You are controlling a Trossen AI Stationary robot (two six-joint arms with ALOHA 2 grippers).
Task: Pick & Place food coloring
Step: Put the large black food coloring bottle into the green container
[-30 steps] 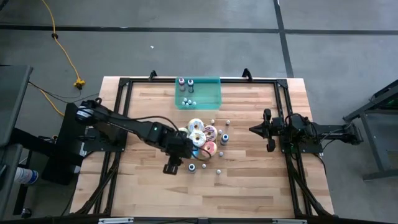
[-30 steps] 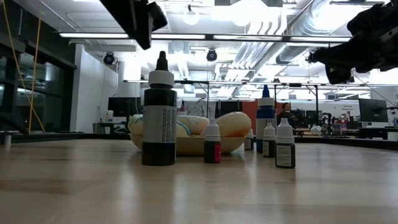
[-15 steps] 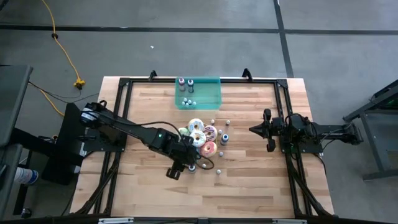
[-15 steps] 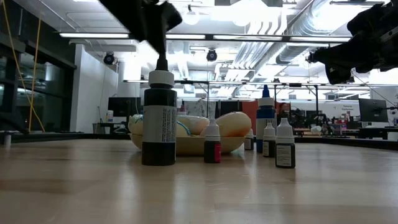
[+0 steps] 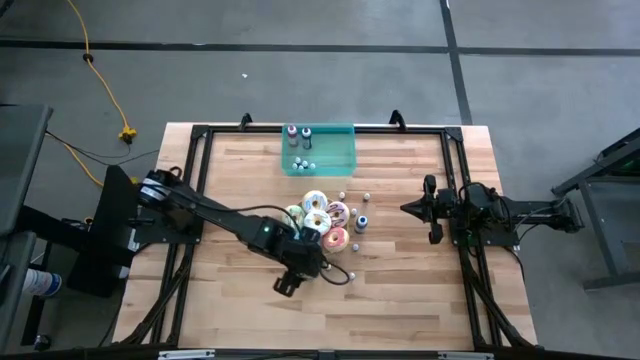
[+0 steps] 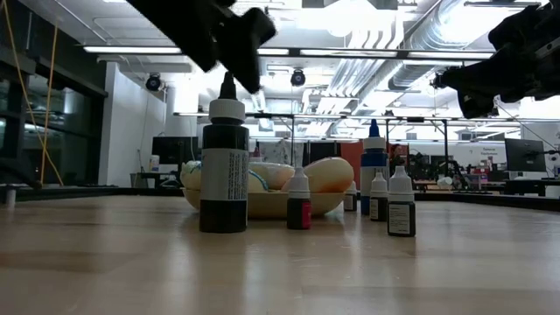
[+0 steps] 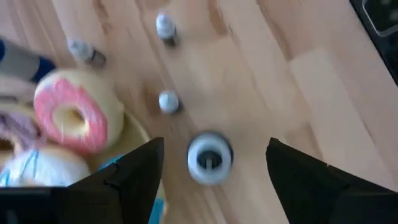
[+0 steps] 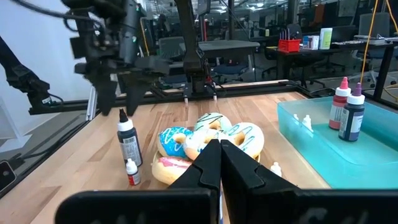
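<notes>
Target looks like the tall dark food coloring bottle (image 6: 224,157) with white cap and black nozzle, standing upright on the counter (image 5: 400,300), just beside the donuts (image 5: 322,218) on their near side. In the left wrist view its cap (image 7: 209,157) sits between the two dark fingers (image 7: 118,186), seen from straight above, not touched. Smaller bottles (image 6: 402,203) stand loose around the donuts; a few more are already in the teal tray (image 5: 340,160) at the far edge of the counter.

Change: a second ago the left tool (image 5: 292,281) was off to one side of the bottle and higher; it has since swung over and now hangs right above the nozzle. Its jaws have also spread, from fairly narrow to wide apart, holding nothing. In the low view the dark tool body (image 6: 229,35) has shifted across from left of the cap to directly over it.

Meaning: reads as a pre-grasp line-up, pick not yet begun. Next would likely be a straight descent to put the fingers either side of the cap or body, then close. Risk: tall narrow bottle, easy to tip if a finger clips the nozzle.

Right tool (image 5: 428,211) parked at the right side of the counter, unchanged, jaws together, empty.
</notes>
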